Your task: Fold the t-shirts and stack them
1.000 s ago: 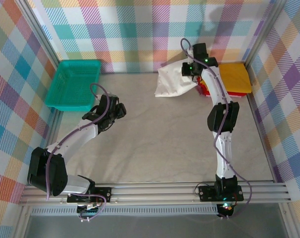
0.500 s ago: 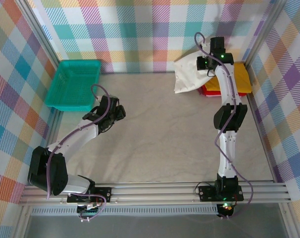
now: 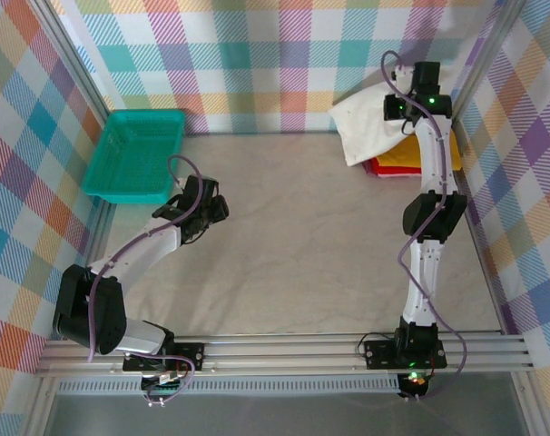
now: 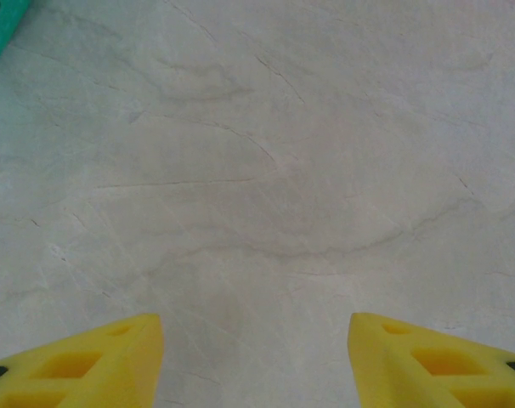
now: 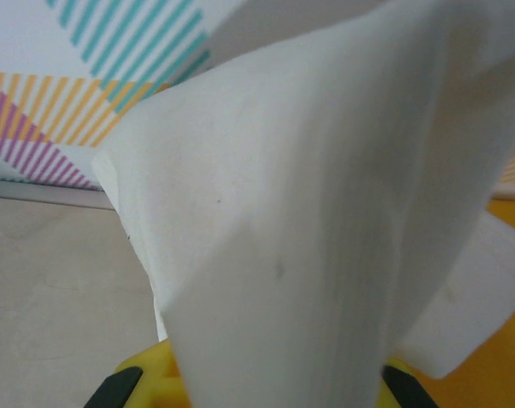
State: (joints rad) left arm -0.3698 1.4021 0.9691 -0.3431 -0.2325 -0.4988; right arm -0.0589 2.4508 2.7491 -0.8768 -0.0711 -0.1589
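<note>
Nearest the bases, the left end effector (image 3: 217,206) hangs low over the pale grey cloth-covered desk (image 3: 302,245), its yellow fingers (image 4: 87,361) spread apart with nothing between them. It looks parked on the left to leave the middle of the desk free. Just beyond it, against the left wall, sits the teal plastic mesh basket (image 3: 134,154), well apart from the shirts and out of the way.

At the far right corner, the right end effector (image 3: 400,113) is clenched on the thin white cloth t-shirt (image 3: 366,127). The shirt hangs off it as a loose folded panel, draping over the fingers in the right wrist view (image 5: 283,212). It is lifted above the mustard-yellow cloth t-shirt (image 3: 409,153), which lies flat on the red cloth t-shirt (image 3: 380,168). I judge the white one is held high so it can be laid on that pile.

The checked back wall (image 3: 284,54) and corner post stand close behind, leaving little room. The hanging edge may catch or bunch on the stack.
</note>
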